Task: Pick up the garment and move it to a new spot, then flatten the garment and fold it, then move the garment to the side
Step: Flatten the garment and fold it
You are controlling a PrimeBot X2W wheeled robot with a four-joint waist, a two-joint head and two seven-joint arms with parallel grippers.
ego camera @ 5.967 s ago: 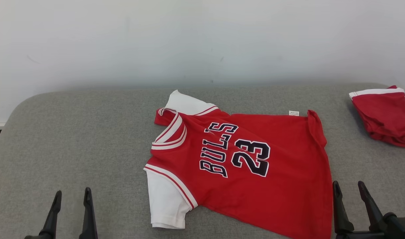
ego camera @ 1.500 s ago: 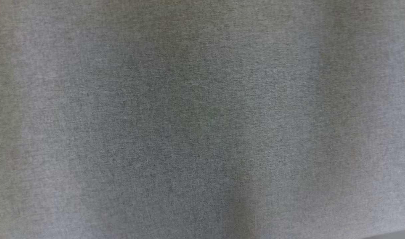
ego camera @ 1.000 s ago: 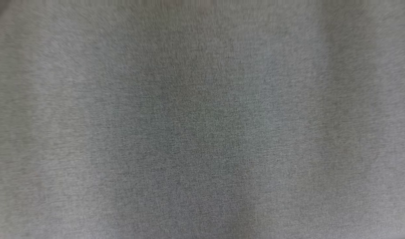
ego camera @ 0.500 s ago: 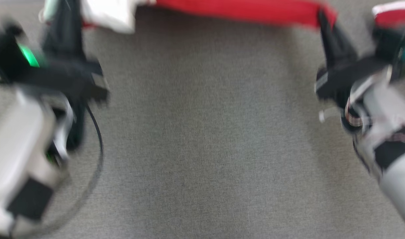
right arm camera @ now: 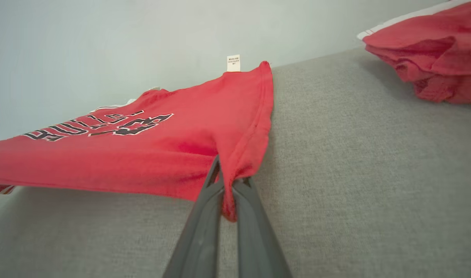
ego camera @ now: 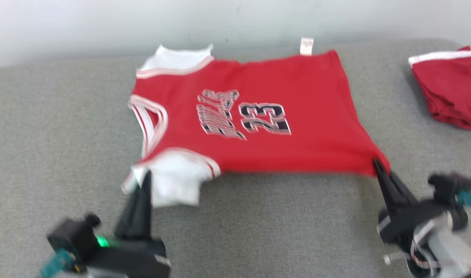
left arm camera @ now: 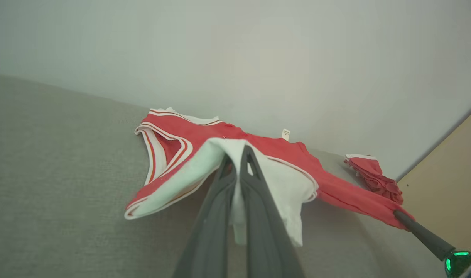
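The left gripper (ego camera: 146, 177) was clenched on the white sleeve (ego camera: 173, 181) of the red jersey (ego camera: 281, 88). The jersey lay print-up on the grey cushion (ego camera: 46, 127) near the wall, its near edge lifted, stretched between both claws. The right gripper (ego camera: 377, 165) was clamped on the hem corner. A folded red garment (ego camera: 451, 92) lay well apart, at far right.

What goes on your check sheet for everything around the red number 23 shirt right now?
Surface: grey woven fabric top, the shirt lying on it.
Job's things: red short-sleeved jersey with number 23, printed side up, near edge lifted.
Clutter: crumpled red cloth with white band, far right.
Grippers: left gripper, jaws shut on white sleeve; right gripper, jaws shut on red hem corner.
Cables: pale wires looped at the right gripper's wrist.
Surroundings: pale wall behind; tan panel in left wrist view.
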